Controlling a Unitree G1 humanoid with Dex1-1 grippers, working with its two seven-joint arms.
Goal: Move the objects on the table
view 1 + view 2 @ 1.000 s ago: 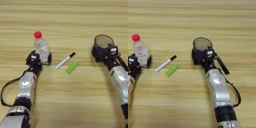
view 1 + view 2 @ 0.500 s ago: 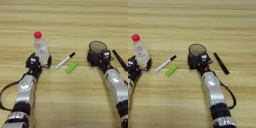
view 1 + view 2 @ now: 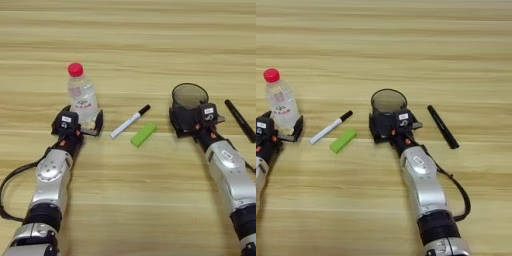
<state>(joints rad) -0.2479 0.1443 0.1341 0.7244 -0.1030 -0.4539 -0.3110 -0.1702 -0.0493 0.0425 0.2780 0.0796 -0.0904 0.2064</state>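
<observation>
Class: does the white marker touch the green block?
Apart. The left eye view shows bare table between the white marker and the green block.

We see one slim white marker pen with a black cap (image 3: 130, 121) lying flat on the tabletop (image 3: 150, 40). It lies on a slant, black cap at the upper right, white barrel running down to the lower left.

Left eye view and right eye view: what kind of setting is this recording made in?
Probably a robot manipulation test bench. A bare light-wood table fills the view, holding only a few small props: a red-capped bottle, a green block, a dark cup. The left gripper is at the bottle, the right gripper at the cup.
</observation>
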